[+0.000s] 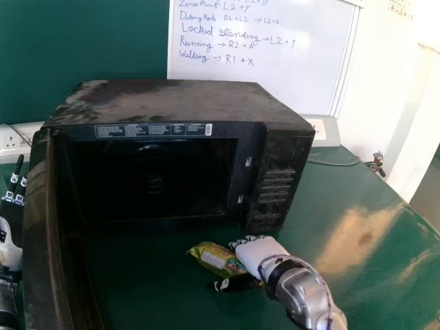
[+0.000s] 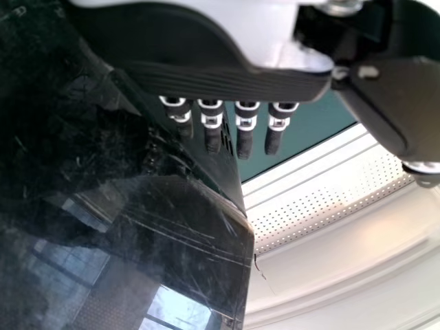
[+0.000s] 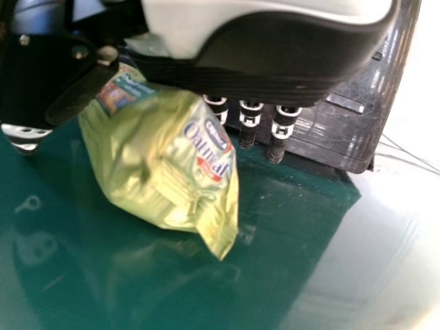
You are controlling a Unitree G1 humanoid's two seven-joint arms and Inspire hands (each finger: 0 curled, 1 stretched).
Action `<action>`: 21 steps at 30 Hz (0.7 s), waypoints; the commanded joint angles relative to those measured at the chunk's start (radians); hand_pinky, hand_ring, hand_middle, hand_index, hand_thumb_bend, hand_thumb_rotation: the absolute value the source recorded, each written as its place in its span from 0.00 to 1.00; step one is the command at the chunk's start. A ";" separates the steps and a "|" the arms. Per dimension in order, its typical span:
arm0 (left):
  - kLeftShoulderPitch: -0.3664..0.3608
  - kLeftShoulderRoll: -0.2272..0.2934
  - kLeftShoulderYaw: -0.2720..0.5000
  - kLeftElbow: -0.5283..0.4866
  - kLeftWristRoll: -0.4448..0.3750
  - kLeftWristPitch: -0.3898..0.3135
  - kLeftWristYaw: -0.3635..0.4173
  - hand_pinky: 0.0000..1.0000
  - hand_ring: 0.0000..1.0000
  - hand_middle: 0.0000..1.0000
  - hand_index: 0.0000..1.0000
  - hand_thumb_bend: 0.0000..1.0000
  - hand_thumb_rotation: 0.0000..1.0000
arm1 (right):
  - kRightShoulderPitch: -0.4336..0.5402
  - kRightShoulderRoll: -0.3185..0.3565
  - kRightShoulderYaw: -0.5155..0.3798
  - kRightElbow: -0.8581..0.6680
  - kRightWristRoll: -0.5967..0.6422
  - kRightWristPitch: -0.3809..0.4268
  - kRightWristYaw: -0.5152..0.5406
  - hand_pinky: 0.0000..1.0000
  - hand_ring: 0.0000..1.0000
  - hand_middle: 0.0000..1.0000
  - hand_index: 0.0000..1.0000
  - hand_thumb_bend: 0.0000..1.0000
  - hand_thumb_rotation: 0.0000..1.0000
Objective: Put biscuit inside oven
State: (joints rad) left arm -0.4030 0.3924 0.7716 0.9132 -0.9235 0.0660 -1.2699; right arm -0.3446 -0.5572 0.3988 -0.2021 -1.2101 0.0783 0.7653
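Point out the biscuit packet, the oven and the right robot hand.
Biscuit packet [image 3: 163,165]: right wrist view, wrapper's middle.
Oven [image 1: 168,102]: head view, top panel.
Right robot hand [image 1: 262,253]: head view, white back.

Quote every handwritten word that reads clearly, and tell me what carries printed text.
Whiteboard: "Locked standing → L2 + ↑"
Whiteboard: "Running → R2 + A"
Whiteboard: "Walking → R1 + X"
Whiteboard, lines above: partly cut off or unclear.
Label strip on the oven: too small.
Biscuit packet: printed, not transcribed.
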 commanded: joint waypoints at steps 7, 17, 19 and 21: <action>0.053 -0.054 0.005 0.037 0.000 0.027 0.001 0.00 0.28 0.72 1.00 0.10 1.00 | 0.063 0.009 0.067 0.011 -0.151 0.014 -0.131 0.92 0.94 0.97 0.98 0.86 0.24; 0.049 -0.051 0.005 0.046 0.000 0.027 -0.002 0.00 0.30 0.74 1.00 0.15 1.00 | 0.132 0.047 0.141 0.005 -0.358 0.054 -0.225 0.99 0.95 0.99 1.00 0.78 0.28; 0.050 -0.053 0.005 0.044 0.000 0.028 -0.001 0.00 0.30 0.73 1.00 0.16 1.00 | 0.139 0.043 0.151 0.006 -0.381 0.049 -0.232 1.00 0.96 1.00 1.00 0.79 0.28; 0.048 -0.054 0.006 0.045 0.000 0.021 -0.009 0.00 0.30 0.74 1.00 0.16 1.00 | 0.150 0.041 0.156 0.011 -0.395 0.048 -0.262 1.00 0.96 0.99 1.00 0.80 0.29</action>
State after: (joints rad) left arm -0.4030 0.3925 0.7717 0.9141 -0.9233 0.0725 -1.2701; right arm -0.2280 -0.5104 0.5327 -0.2235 -1.5915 0.1455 0.4950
